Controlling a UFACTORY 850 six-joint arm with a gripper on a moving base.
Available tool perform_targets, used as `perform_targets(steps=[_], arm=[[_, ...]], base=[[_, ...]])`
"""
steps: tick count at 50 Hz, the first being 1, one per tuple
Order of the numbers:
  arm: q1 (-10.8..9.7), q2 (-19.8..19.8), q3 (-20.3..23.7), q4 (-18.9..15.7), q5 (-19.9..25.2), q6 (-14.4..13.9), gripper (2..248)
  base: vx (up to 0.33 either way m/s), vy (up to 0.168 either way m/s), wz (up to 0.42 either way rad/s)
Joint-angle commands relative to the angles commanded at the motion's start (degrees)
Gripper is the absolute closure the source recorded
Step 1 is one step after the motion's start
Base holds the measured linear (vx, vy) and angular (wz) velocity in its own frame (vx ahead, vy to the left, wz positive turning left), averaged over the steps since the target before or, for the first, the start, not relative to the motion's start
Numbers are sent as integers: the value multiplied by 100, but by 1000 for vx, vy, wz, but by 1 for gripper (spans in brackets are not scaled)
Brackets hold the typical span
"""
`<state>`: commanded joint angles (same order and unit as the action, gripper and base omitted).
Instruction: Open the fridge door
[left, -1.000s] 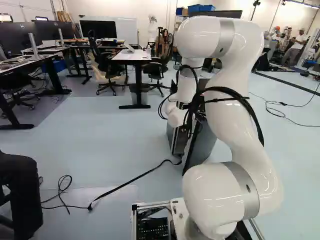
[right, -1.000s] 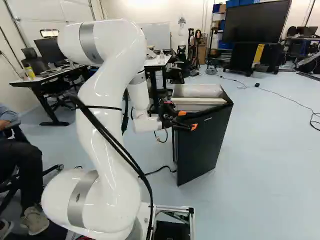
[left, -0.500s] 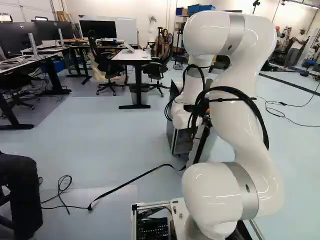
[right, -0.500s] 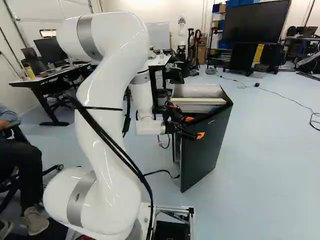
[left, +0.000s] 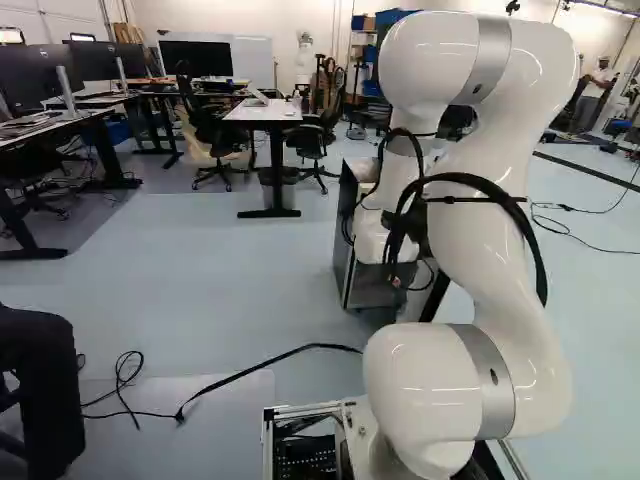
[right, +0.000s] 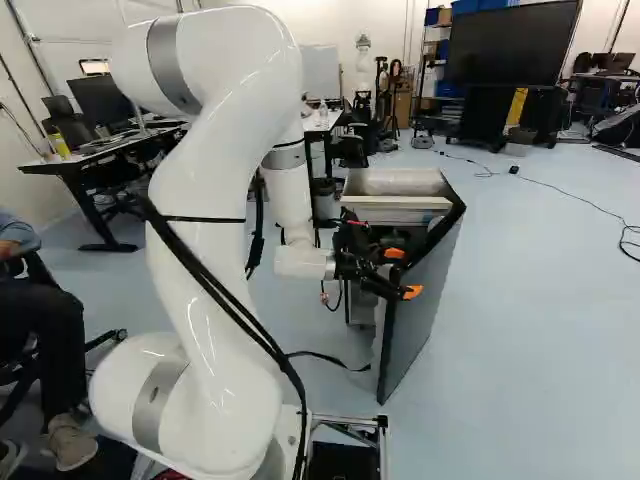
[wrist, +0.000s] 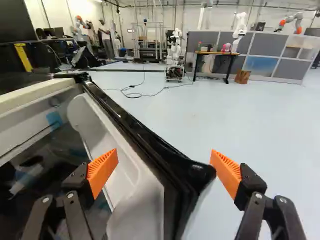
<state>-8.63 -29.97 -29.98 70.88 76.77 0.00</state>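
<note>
In the right base view my gripper (right: 404, 272) is at the upper edge of the fridge door (right: 425, 300), in front of the fridge body (right: 395, 183). The black door stands ajar, its free edge swung out toward the base. From the wrist view, my gripper (wrist: 165, 167) has its fingers wide apart, with the corner of the door (wrist: 145, 145) between them. One orange pad (wrist: 102, 172) is on the side of the white inner liner; the other is by the outer face, close to the corner. Whether that pad touches is unclear. The dark interior (wrist: 45, 165) shows beside the door.
A black cable (left: 260, 362) runs over the floor toward the fridge. A seated person's leg (left: 40, 385) is at the left of the left base view. Desks (left: 265, 112) and chairs stand behind. Another robot (wrist: 175, 55) stands far off beyond the door.
The fridge door has swung further out from the body, its free edge coming nearer the base. The arm and gripper have moved rightward and nearer along with it. The base has stayed put.
</note>
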Motion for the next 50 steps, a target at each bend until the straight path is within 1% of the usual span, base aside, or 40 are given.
perform_targets(steps=[23, 31, 50], arm=[[-319, 194, 364, 471, 0, 0, 3], [-343, 207, 389, 547, 0, 0, 3], [-335, 187, 351, 557, 5, 0, 3]], base=[[0, 0, 0], [0, 0, 0], [0, 0, 0]])
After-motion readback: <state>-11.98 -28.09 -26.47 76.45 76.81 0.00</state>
